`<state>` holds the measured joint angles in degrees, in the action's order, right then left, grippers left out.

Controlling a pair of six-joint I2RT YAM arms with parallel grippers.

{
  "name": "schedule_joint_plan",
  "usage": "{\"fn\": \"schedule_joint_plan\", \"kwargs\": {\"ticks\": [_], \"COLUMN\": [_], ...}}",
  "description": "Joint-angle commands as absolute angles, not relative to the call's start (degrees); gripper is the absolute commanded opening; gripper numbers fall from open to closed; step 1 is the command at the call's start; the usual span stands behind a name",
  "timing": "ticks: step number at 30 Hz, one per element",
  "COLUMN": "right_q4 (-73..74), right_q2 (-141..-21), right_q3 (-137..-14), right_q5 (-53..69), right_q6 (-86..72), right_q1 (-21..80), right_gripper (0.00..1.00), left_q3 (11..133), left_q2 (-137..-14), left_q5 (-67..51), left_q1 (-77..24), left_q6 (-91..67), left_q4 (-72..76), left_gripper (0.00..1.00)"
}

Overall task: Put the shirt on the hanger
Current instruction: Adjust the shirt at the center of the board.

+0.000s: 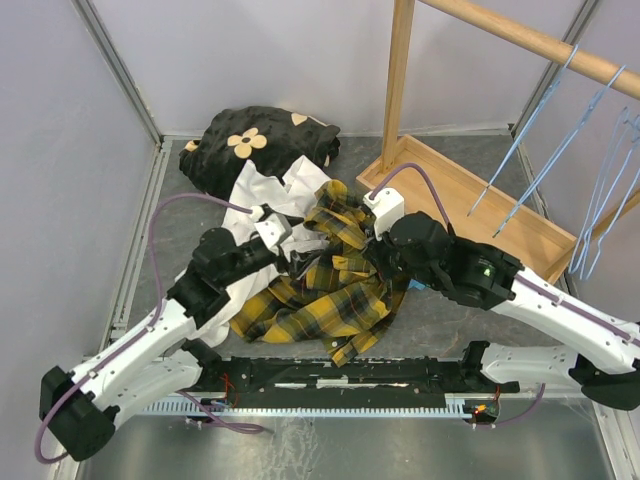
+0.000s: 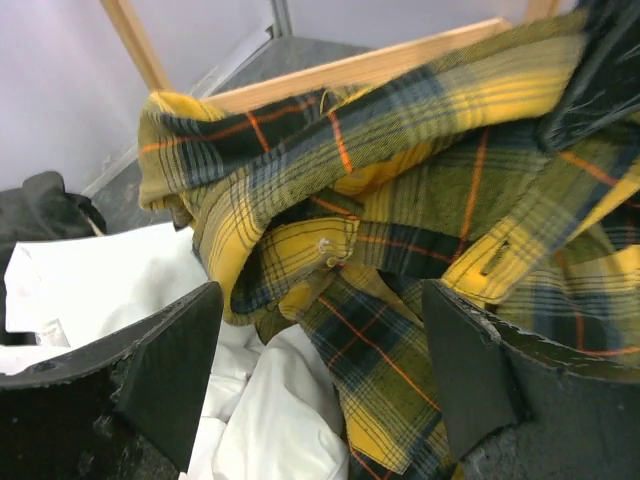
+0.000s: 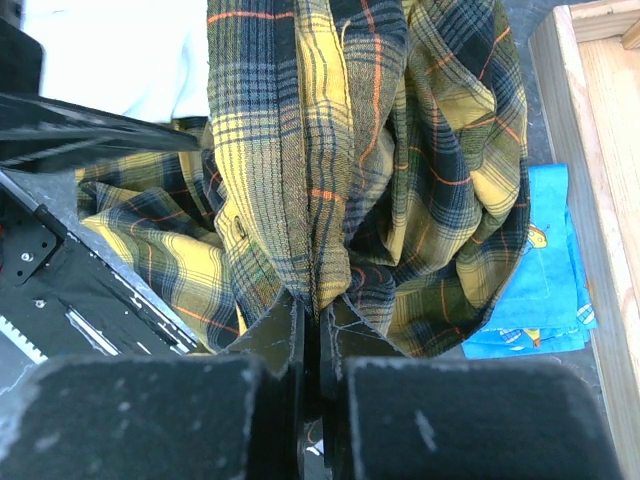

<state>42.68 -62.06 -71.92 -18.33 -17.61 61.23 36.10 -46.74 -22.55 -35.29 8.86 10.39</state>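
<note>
The right gripper (image 3: 310,315) is clamping a fold of the shirt (image 1: 335,290) aloft while the left gripper (image 2: 320,330), wide open and empty, is facing that cloth just ahead.

Robotics lab test cell: grey table (image 1: 440,325) enclosed by plain pale wall panels (image 1: 60,150) on aluminium posts (image 1: 118,70); two robot arms (image 1: 150,345) bolted at its near edge

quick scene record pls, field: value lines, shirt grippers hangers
shirt: bunched on table, one part lifted
right gripper: shut on shirt fold
left gripper: open, facing shirt, not gripping
hangers: hanging on rail, none in a gripper
nearby: white garment, blue cloth
</note>
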Motion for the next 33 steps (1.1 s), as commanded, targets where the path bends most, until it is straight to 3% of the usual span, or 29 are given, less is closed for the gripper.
{"fn": "schedule_joint_plan", "kwargs": {"ticks": [1, 5, 16, 26, 33], "right_q4": [41.63, 41.93, 42.62, 40.63, 38.92], "right_q2": [-59.54, -59.07, -59.01, -58.12, -57.13], "right_q3": [-74.88, -74.97, -75.16, -75.52, -75.8], "right_q5": [-17.47, -16.7, -14.75, -10.81, -9.29], "right_q6": [-18.63, -18.8, -18.81, -20.2, -21.8], "right_q1": [61.41, 61.38, 61.41, 61.41, 61.37], "right_gripper": [0.0, 0.0, 0.0, 0.0, 0.0], "left_q3": [35.1, 34.18, 30.33, 28.46, 30.1], "left_q2": [-50.37, -51.76, -51.64, -53.56, -55.0], "left_q5": [-7.84, -1.97, -6.94, -2.22, -4.05], "left_q1": [-38.97, -38.94, -38.93, -38.94, -38.94], "left_q6": [12.27, 8.86, 2.16, -0.85, -3.47], "left_q4": [18.67, 24.28, 35.24, 38.35, 38.89], "left_gripper": [0.86, 0.82, 0.8, 0.74, 0.6]}}
